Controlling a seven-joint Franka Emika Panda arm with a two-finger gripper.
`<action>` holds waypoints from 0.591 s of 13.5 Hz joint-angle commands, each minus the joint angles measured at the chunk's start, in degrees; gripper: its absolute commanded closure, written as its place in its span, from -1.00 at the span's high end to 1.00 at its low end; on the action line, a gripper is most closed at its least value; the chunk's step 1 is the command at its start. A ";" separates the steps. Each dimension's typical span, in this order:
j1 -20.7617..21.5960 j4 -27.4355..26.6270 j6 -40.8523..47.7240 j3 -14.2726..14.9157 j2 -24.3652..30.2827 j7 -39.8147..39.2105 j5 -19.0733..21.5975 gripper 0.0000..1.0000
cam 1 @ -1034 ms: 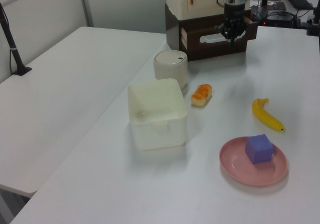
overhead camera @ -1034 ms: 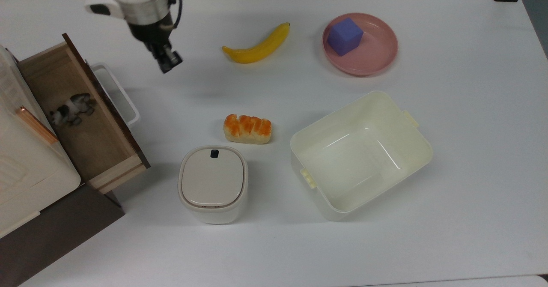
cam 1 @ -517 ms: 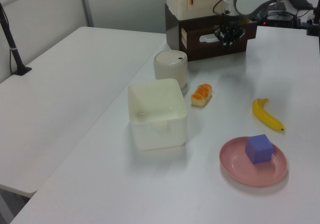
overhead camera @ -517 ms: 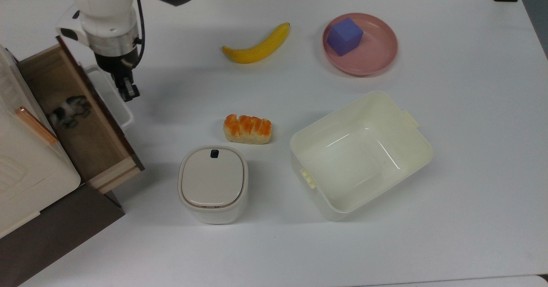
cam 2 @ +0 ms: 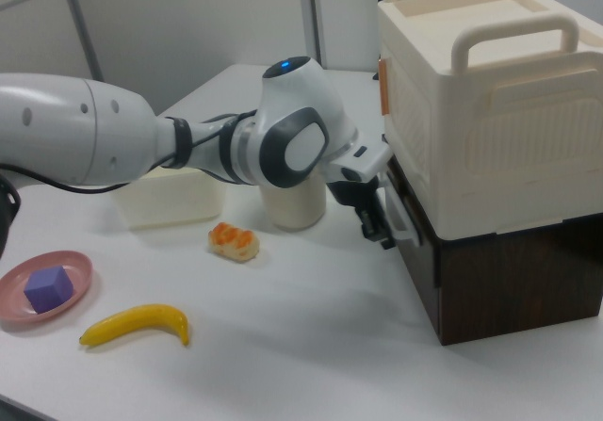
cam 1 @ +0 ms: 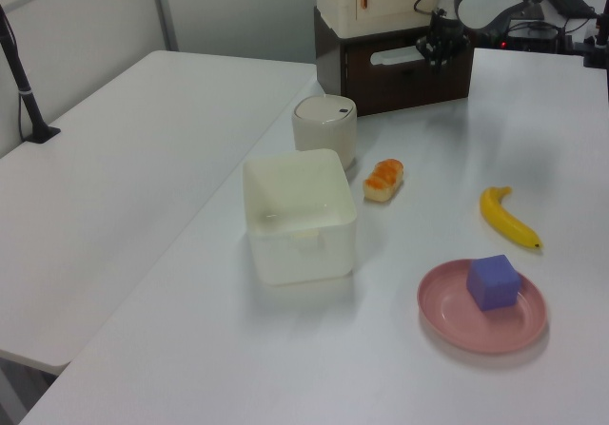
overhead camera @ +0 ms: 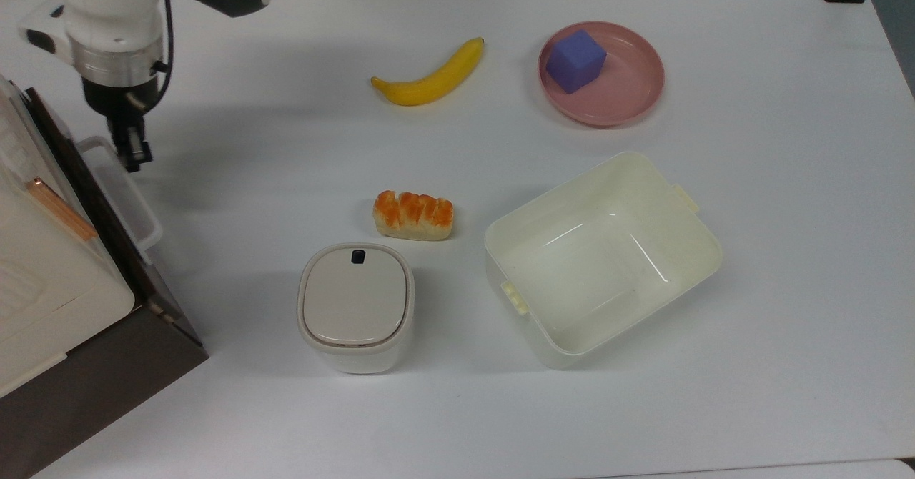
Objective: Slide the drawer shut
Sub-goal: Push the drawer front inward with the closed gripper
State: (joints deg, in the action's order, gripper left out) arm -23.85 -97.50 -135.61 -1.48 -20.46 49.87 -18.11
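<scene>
The drawer sits pushed into the dark brown cabinet at the top view's left; none of its wooden inside shows, and its dark front panel looks flush. Its white loop handle sticks out toward the table. My gripper is shut with nothing in it, its fingertips pointing down against the far end of the handle. In the left view the gripper is at the right end of the handle. In the right view the gripper presses at the handle.
A large cream box sits on the cabinet. On the table lie a banana, a pink plate with a purple cube, a bread roll, a small lidded white container and a cream bin.
My gripper has moved toward the top view's left against the handle, and the drawer has slid into the cabinet; its wooden inside and the toy in it are now hidden.
</scene>
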 commanded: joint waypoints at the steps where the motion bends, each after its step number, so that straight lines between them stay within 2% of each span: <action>1: -1.63 3.19 -4.31 0.07 -3.45 0.85 -3.33 -1.00; 4: -1.73 3.19 -4.31 0.07 -3.36 0.41 -4.12 -1.00; 6: -1.03 2.76 -3.27 -0.71 -2.58 -7.54 -3.69 -0.99; 8: 1.08 2.76 1.55 -1.77 -1.61 -13.54 -3.25 -0.99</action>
State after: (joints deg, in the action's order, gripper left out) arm -24.50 -96.31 -136.92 -2.16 -21.84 44.55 -20.78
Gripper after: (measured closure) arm 0.991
